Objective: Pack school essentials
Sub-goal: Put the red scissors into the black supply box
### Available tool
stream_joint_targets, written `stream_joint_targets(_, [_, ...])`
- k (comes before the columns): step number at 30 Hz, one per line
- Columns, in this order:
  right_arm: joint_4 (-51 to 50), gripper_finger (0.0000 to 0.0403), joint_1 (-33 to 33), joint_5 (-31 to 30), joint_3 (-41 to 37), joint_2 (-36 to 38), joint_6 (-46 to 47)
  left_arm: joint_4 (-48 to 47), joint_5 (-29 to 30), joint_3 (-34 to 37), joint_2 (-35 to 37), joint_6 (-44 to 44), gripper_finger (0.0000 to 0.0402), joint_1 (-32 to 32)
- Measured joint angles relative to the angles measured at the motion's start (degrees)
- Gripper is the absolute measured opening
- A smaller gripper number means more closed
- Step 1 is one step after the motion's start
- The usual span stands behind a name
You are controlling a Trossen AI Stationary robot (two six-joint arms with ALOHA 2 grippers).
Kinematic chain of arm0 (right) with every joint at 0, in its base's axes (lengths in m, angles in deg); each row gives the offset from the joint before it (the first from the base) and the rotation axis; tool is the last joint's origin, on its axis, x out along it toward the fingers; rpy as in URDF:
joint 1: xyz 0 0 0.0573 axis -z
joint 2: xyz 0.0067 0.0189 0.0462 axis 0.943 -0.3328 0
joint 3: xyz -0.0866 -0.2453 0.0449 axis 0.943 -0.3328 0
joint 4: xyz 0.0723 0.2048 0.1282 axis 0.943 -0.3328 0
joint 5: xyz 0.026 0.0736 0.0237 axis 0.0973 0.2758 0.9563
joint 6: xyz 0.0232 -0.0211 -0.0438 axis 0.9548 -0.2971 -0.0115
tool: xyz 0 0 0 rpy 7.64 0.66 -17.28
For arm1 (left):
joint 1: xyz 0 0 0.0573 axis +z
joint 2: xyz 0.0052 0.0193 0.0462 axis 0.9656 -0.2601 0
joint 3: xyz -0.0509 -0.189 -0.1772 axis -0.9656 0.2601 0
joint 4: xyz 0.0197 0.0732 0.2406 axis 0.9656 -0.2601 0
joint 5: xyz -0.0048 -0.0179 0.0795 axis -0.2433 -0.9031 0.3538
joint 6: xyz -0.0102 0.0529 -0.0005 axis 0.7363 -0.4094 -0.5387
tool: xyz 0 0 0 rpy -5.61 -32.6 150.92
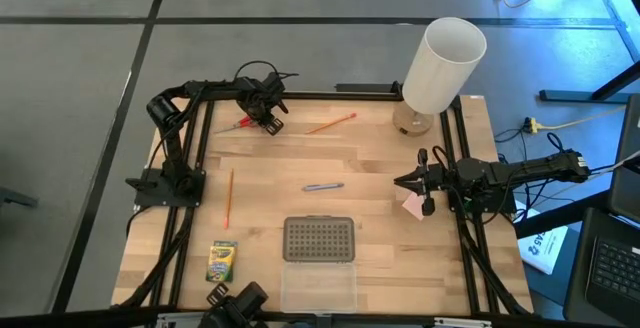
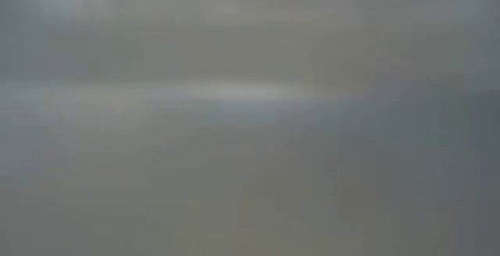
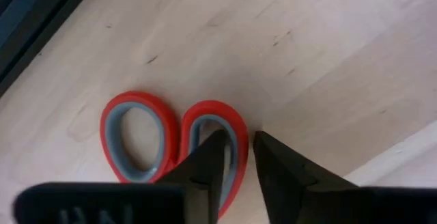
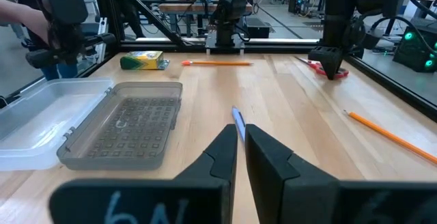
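Scissors (image 3: 171, 142) are lying at the table's far left edge; my left gripper (image 3: 237, 157) is pinching one red handle loop, seemingly off-centre, so they may swivel or slip when lifting.

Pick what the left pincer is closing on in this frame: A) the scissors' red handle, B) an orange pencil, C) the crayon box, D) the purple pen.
A: in the left wrist view the left pincer straddles one red handle loop of the scissors, and the high view puts that pincer over the scissors at the table's far left corner.
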Motion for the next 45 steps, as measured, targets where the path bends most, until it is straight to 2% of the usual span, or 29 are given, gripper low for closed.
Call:
stream_joint_targets(4, [0.00,0.0035,0.00,0.00,0.00,-0.01,-0.01,-0.31,-0.23,0.02,-0.06,-2.23,0.0013,-0.09])
stream_joint_targets(15, [0.01,0.0035,0.00,0.00,0.00,-0.01,0.52,-0.21,0.13,0.13,0.68,-2.59,0.0005,-0.56])
stream_joint_targets(28, [0.00,0.0035,-0.02,0.00,0.00,-0.01,1.45,-2.36,1.98,0.39,9.60,-1.75,0.0002,-6.90])
stream_joint_targets(36, [-0.07,0.0035,-0.02,0.00,0.00,-0.01,1.42,-2.95,2.53,0.34,16.51,2.41,0.0001,-15.22])
stream_joint_targets(45, [-0.93,0.0035,-0.02,0.00,0.63,-0.04,2.31,-0.31,5.37,0.23,21.99,10.23,0.0001,-30.48])
